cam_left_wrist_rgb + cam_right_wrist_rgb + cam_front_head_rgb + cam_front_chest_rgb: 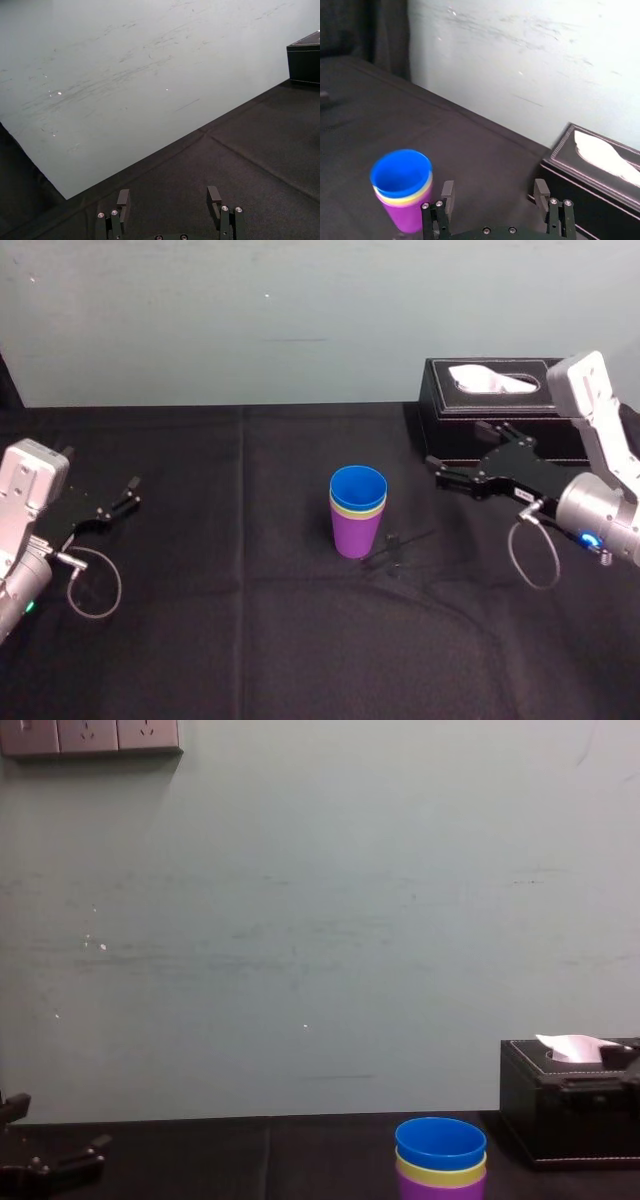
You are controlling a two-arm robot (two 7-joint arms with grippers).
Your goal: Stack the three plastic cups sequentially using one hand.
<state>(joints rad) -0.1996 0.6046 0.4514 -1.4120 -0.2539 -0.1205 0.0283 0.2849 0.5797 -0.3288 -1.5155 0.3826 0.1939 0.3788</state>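
Three nested cups (358,512) stand apart, leftward of the open, empty right end effector (494,192).

Three plain, unpatterned cups: a blue cup (358,488), a yellow-green cup (358,511) showing as a thin stripe, and a purple cup (356,536). The bench (250,640) is draped in solid black cloth. The tissue box (455,425) is black with pale stitching along its edges and holds a white tissue (490,378). The wall (300,320) is pale grey-green, flecked with faint dark scuffs. The left pincer (168,192) and right pincer (494,187) are black, and the arm casings (590,400) are light grey.
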